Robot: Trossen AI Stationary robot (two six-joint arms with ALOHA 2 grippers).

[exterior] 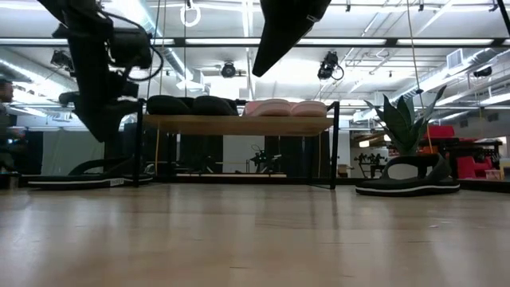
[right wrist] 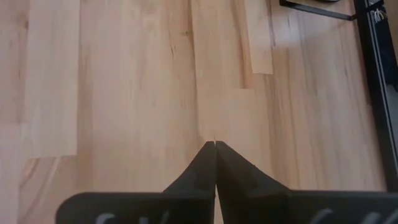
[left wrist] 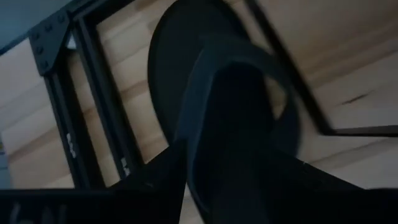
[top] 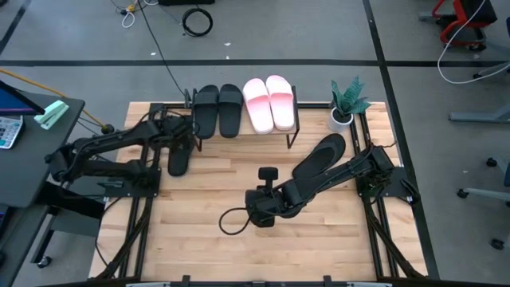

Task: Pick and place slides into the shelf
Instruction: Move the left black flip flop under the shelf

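Slides are spread over the shelf and the surface: on the shelf (top: 239, 130), at twelve o'clock of the wooden surface (top: 207, 215), a pair of black slides (top: 217, 109) lies beside a pair of pink slides (top: 269, 103), the black pair toward nine o'clock of the pink. A fifth slide, black (top: 178, 155), lies on the surface at the shelf's nine o'clock end, with the left hand (top: 182, 142) right over it; in the left wrist view the dark fingers (left wrist: 236, 143) stand spread about its strap, and whether they press it cannot be told. A sixth black slide (top: 318, 156) lies toward three o'clock, near a potted plant (top: 347, 102), partly under the right arm. The right hand (right wrist: 214, 144) hangs over bare wood near the middle, its fingertips pressed together and holding nothing.
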